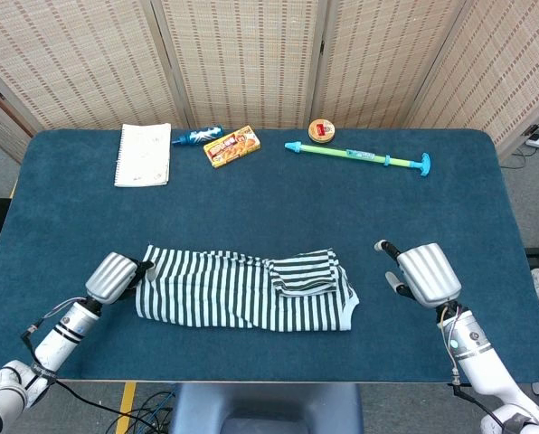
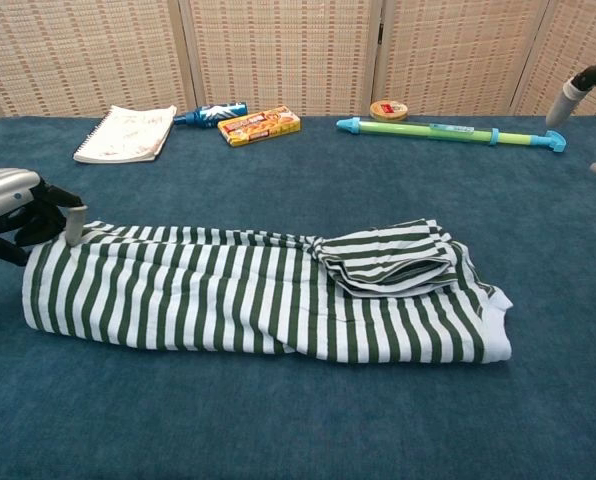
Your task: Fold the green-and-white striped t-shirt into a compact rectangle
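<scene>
The green-and-white striped t-shirt (image 1: pixel 242 289) (image 2: pixel 248 300) lies flat as a long band near the table's front edge, with a folded sleeve on top at its right part. My left hand (image 1: pixel 114 276) (image 2: pixel 13 205) grips the shirt's left end, its fingers curled over the hem. My right hand (image 1: pixel 423 274) hovers to the right of the shirt, apart from it, fingers spread and holding nothing; in the chest view only its fingertips (image 2: pixel 578 85) show at the right edge.
Along the table's far edge lie a spiral notebook (image 1: pixel 144 155), a blue tube (image 1: pixel 197 136), a yellow snack box (image 1: pixel 231 146), a round tin (image 1: pixel 321 130) and a long green-and-blue water squirter (image 1: pixel 360 156). Woven screens stand behind the blue table (image 1: pixel 269 217).
</scene>
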You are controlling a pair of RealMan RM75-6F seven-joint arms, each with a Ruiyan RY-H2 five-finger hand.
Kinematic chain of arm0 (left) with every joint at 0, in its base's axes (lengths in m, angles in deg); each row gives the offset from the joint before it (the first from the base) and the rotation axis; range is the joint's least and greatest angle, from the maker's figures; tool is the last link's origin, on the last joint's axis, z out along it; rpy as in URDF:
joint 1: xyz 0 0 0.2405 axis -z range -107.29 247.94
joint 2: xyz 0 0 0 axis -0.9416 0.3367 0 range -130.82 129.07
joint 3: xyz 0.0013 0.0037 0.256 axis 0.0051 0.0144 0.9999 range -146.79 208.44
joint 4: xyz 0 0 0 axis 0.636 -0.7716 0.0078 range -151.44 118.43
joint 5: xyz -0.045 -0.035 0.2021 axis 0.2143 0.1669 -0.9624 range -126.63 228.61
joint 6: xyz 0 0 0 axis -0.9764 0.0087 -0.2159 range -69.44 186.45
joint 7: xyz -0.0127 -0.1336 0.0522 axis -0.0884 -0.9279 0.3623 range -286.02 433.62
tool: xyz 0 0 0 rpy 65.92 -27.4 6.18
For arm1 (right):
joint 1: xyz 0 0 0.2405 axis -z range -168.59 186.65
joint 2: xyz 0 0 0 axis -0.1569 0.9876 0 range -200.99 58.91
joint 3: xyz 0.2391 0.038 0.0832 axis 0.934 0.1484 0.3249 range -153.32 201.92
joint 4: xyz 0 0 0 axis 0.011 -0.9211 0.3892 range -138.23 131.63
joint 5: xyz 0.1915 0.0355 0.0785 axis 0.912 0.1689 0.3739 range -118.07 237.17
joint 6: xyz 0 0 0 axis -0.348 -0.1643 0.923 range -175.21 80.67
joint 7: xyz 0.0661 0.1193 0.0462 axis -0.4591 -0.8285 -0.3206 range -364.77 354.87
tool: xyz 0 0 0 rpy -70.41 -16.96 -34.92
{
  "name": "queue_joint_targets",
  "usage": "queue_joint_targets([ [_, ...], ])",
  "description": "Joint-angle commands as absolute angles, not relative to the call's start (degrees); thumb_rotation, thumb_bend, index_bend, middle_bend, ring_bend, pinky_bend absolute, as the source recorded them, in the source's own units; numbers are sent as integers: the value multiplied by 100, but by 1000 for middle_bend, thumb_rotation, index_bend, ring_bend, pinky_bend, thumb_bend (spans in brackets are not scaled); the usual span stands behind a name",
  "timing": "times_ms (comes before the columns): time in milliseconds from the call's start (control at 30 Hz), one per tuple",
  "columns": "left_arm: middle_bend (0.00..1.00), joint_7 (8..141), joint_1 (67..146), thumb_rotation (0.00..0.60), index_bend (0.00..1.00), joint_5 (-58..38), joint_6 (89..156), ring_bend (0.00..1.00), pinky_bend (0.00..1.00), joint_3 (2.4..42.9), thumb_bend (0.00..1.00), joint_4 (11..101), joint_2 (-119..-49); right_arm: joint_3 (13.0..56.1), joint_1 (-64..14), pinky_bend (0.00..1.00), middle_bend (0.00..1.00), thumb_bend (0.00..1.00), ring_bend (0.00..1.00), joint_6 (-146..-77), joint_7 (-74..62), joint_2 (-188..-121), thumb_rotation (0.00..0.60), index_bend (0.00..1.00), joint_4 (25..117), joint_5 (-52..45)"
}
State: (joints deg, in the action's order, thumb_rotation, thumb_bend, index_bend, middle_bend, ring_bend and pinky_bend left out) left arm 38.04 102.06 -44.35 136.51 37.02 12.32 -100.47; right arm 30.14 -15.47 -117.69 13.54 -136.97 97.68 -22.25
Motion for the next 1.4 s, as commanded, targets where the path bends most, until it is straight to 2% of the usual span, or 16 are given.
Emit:
queue_joint_targets([
  [33,904,3745,10074,600,678,-4362,13664,812,898,3681,614,1199,-9958,3020,-1548,1000,983,341,1000,-11777,1381,-13695,600,312,9798,-2240],
  [567,904,3570,9584,600,677,-4035,13121,812,898,3608,614,586,-9435,3032,-1521,1000,983,341,1000,-11835,1372,-13756,600,312,9844,-2310],
  [700,904,3565,9604,600,676,-4057,13075,812,898,3607,614,783,-9300,3028,-1499,1000,983,342,1000,-11865,1312,-13745,600,312,9828,-2342],
  [800,904,3735,9687,600,677,-4147,13210,812,898,3608,614,1189,-9162,3029,-1474,1000,983,341,1000,-11887,1249,-13735,600,312,9792,-2340],
  [967,904,4398,9983,600,677,-4276,13302,812,898,3513,614,2392,-8833,3033,-1443,1000,983,342,1000,-11916,1139,-13698,600,312,9746,-2359],
  [1233,904,5787,10525,600,677,-4152,12727,812,899,3167,613,4823,-8285,3031,-1330,1000,982,341,1000,-12047,969,-13608,600,312,9705,-2377],
  [1400,904,6505,10747,600,673,-3977,12415,812,901,2936,614,5712,-8227,3025,-1264,1000,983,341,1000,-12096,912,-13565,600,312,9681,-2353],
])
